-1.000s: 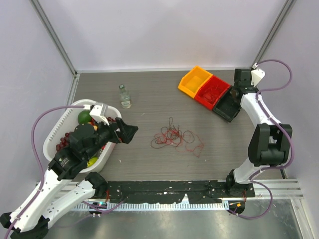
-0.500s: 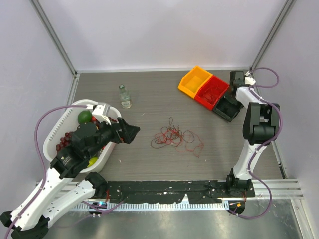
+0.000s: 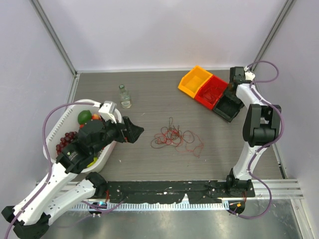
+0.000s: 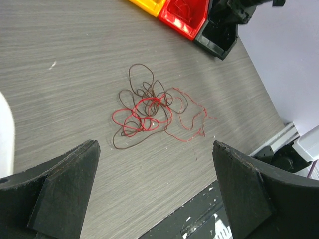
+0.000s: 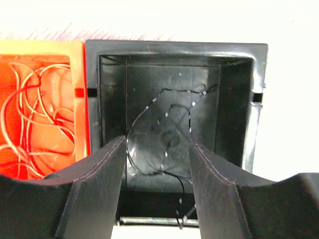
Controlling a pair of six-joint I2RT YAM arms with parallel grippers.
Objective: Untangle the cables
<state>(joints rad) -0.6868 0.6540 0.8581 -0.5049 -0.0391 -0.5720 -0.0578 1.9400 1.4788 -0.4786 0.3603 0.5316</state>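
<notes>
The cables (image 3: 174, 137), thin red and dark brown strands too knotted to count one by one, lie in one loose tangle near the middle of the grey desk (image 3: 149, 94), with a single red strand trailing off toward the right arm's side. The left tool (image 4: 154, 149) hovers near the left side of the heap, its two fingers spread wide and gripping nothing. At the far right corner three bins sit touching in a diagonal row: one orange bin (image 3: 195, 79), one red bin (image 3: 212, 89) and one black bin (image 3: 227, 107). The right tool (image 5: 157, 149) hangs over the black bin, its fingers parted; one thin dark cable (image 5: 149, 112) curls across that bin's floor, and several more strands loop inside the red bin. One small clear bottle (image 3: 124, 96) stands upright at the far left of the desk, and one white basket (image 3: 55, 134) holding fruit sits at the left edge beneath the left arm.
</notes>
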